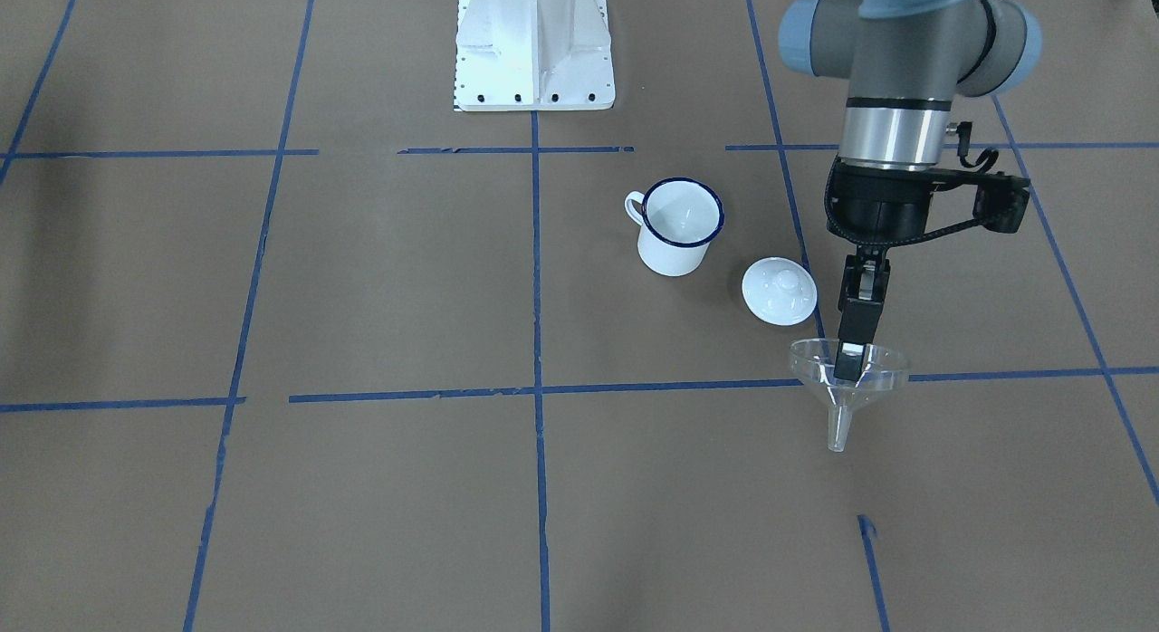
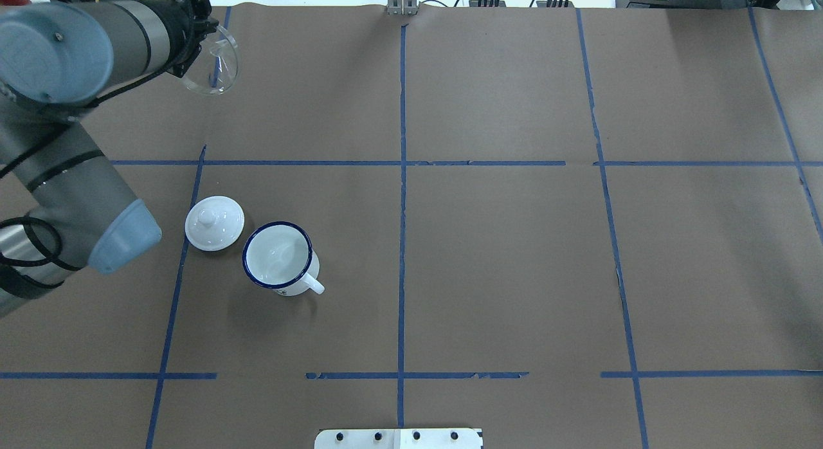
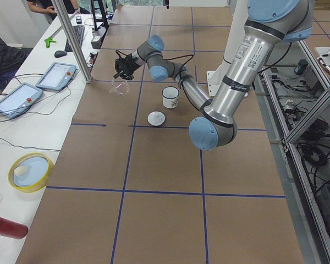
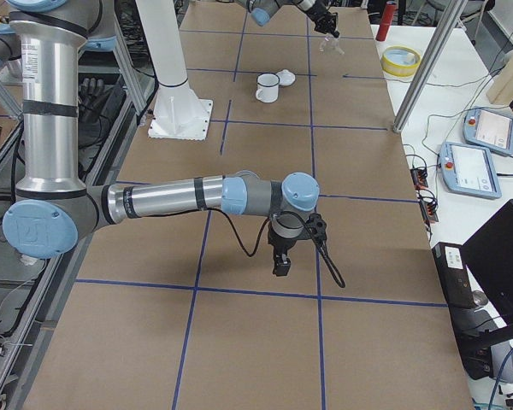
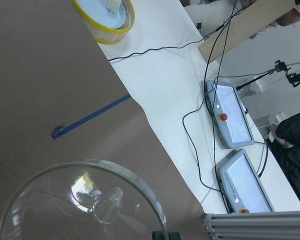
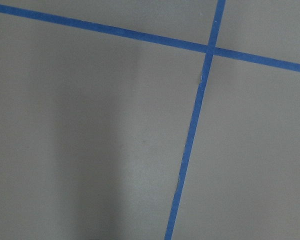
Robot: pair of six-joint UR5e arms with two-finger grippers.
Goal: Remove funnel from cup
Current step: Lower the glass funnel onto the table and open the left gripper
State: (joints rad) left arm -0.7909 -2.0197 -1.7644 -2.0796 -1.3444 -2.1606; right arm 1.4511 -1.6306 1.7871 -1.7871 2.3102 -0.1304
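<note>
Cup (image 1: 677, 226) stands empty, well off to the side of your left gripper (image 1: 849, 365), lid (image 1: 779, 291) between them. The gripper is clamped on the funnel (image 1: 883, 371) by its rim, spout hanging below the hand, so extraction looks complete and your next move is likely a gentle set-down and release. Spout clearance over the paper is hard to judge, and the right gripper (image 4: 281, 260) is idle above the table and empty, but shows only from the side, so I cannot tell whether it is open or closed.
</note>
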